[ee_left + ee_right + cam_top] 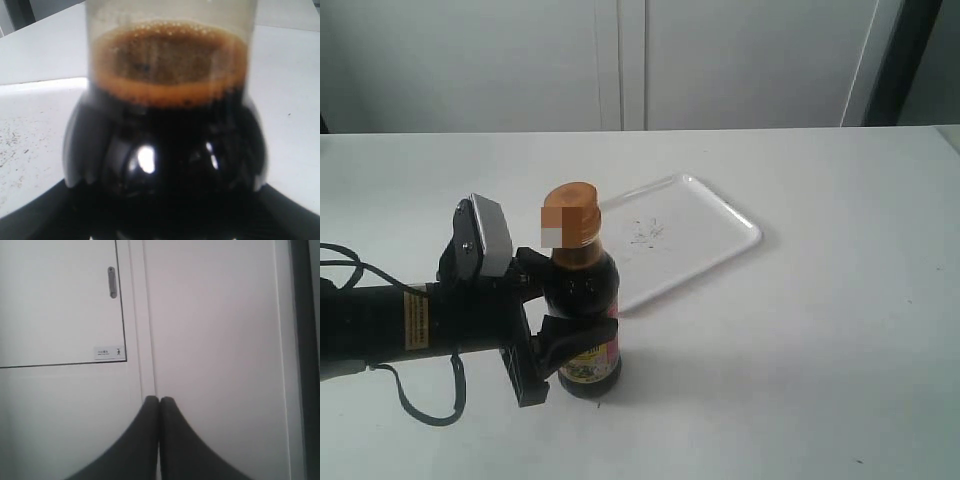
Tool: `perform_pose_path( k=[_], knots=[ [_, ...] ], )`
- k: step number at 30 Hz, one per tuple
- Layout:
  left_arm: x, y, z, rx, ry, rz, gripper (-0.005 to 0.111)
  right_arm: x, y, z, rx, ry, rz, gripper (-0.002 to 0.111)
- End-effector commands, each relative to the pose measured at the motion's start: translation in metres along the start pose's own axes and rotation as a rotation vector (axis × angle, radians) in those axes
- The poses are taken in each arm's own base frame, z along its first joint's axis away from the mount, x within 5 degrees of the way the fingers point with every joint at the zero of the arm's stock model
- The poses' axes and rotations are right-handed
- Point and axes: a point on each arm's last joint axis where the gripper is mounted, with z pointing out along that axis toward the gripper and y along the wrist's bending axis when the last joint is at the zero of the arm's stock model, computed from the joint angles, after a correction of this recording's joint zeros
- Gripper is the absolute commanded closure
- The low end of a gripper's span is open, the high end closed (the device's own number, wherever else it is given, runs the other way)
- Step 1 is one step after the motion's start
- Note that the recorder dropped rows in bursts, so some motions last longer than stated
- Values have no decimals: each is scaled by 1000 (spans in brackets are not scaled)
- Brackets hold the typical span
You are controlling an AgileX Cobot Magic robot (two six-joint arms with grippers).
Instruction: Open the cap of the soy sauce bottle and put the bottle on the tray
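Note:
The soy sauce bottle (588,290) stands upright near the tray's front corner; whether its base touches the table I cannot tell. Its copper-orange cap (574,212) is down over the neck. My left gripper (556,305) reaches in from the left and is shut on the bottle's dark belly, one finger behind it and one in front. In the left wrist view the soy sauce bottle (165,145) fills the frame, foam ringing the liquid's top. The white tray (710,235) lies behind and right of the bottle. My right gripper (159,401) is shut on nothing, facing a wall.
The white table (820,360) stretches right of and in front of the bottle. A black cable (420,405) loops under the left arm. A cabinet door with a handle (112,282) shows in the right wrist view. The tray's speckled surface (25,135) lies beside the bottle.

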Motion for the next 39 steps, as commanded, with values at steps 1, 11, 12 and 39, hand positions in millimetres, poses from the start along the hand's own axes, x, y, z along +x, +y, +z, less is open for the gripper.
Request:
perform_pose_path(
  k=[1, 11, 12, 39],
  knots=[
    [2, -3, 0, 10, 7, 11, 106, 10, 8, 22, -77, 18, 15, 108],
    [2, -3, 0, 10, 7, 11, 106, 66, 46, 60, -285, 179, 22, 108],
    [2, -3, 0, 10, 7, 11, 106, 71, 50, 63, -302, 188, 19, 108],
    [2, -3, 0, 10, 7, 11, 106, 167, 116, 55, -327, 256, -431, 108]
  ],
)
